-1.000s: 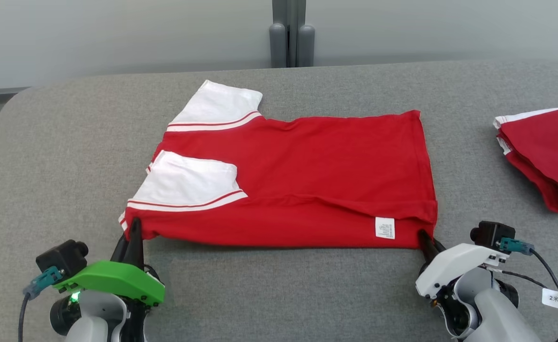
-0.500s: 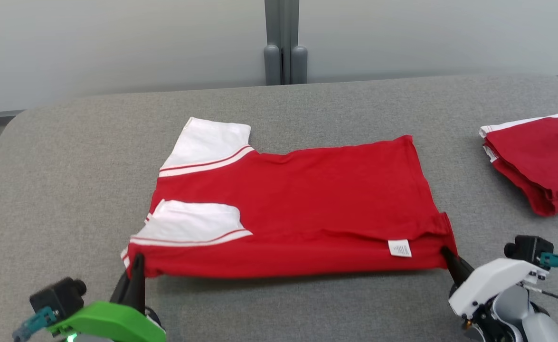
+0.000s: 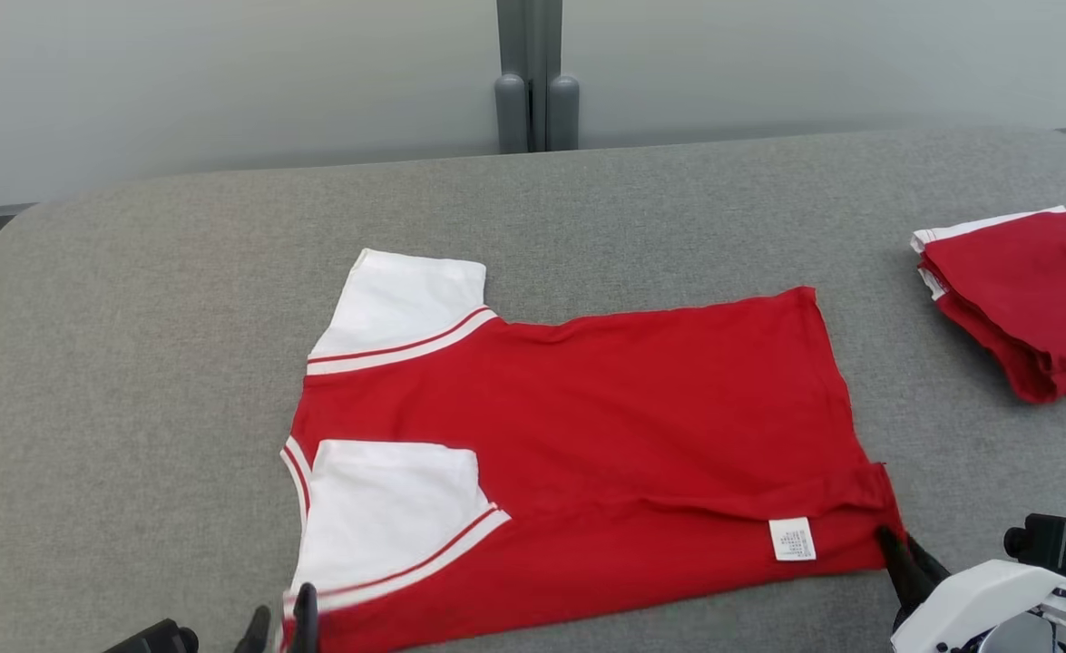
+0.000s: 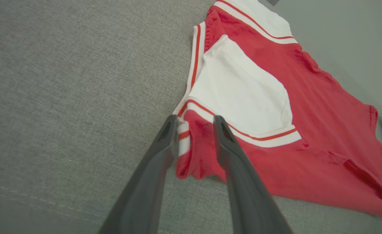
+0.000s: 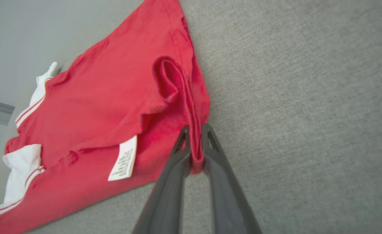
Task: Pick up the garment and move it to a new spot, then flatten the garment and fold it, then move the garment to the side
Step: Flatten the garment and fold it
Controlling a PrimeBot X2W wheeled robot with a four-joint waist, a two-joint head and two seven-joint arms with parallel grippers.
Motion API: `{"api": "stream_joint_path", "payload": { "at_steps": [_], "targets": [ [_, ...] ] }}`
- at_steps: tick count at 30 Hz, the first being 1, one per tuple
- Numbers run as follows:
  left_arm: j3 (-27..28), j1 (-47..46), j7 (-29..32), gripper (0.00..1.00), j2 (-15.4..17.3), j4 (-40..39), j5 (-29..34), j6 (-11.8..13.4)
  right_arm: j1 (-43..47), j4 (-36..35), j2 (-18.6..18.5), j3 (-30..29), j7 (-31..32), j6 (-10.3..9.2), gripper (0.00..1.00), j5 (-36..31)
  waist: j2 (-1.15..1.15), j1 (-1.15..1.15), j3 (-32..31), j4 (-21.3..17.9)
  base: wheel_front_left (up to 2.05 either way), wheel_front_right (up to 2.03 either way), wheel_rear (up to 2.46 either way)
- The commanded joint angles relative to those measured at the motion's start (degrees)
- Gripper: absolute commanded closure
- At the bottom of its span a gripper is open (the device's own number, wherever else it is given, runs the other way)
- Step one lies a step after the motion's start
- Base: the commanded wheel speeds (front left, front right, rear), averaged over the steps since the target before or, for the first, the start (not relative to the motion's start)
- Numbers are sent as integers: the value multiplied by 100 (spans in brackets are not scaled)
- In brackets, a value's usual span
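- Two grippers sit nearest us at the table's front edge, one at each near corner of the red T-shirt (image 3: 605, 426).
- Our left gripper (image 4: 194, 122) has its fingers spread. The shirt's near left corner, with its striped white trim, lies bunched between them and touches the left finger.
- Our right gripper (image 5: 195, 130) has its fingers drawn almost together, pinching a raised fold of the red hem at the near right corner.
- Just beside that pinched corner, a white care label (image 3: 791, 539) lies on top of the fabric.
- We see the T-shirt lying flat on the grey fabric table (image 3: 133, 363), roughly centred, with its long side running left to right and its near long edge folded over.
- On the left, the near white sleeve (image 3: 387, 503) is folded in over the red body, its red-striped band running along its near side.
- Further back, the far white sleeve (image 3: 410, 299) sticks out past the shirt's far edge onto the bare table.
- Well apart to the right, a stack of folded red garments (image 3: 1031, 290) with white trim rests near the table's right edge.
- Beyond the table's far edge we see a grey post (image 3: 535, 91) against a pale wall (image 3: 179, 82).
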Motion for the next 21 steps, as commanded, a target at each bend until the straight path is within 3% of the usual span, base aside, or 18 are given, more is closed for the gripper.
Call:
{"api": "stream_joint_path", "payload": {
  "at_steps": [1, 7, 12, 21],
  "targets": [
    [16, -132, -48, 0, 70, 20, 97, 19, 102, -55, -18, -12, -101, -5, 0, 6, 0, 0, 62, -69, 0, 0, 0],
    [72, -766, 45, 0, 493, -17, 334, -73, -24, -416, -8, -33, -612, -5, 0, -199, 0, 0, 293, -272, 0, 0, 0],
    [-19, -1969, 476, 0, 1111, 116, 639, -286, -346, -880, -10, 243, -768, -5, 0, -339, 0, 0, 707, -527, 0, 0, 0],
    [-466, -4390, 1836, 0, 1970, 1078, 900, -950, -1360, -1235, -9, 1007, -749, -5, 0, -643, 0, 0, 1646, -1095, 0, 0, 0]
  ]
}}
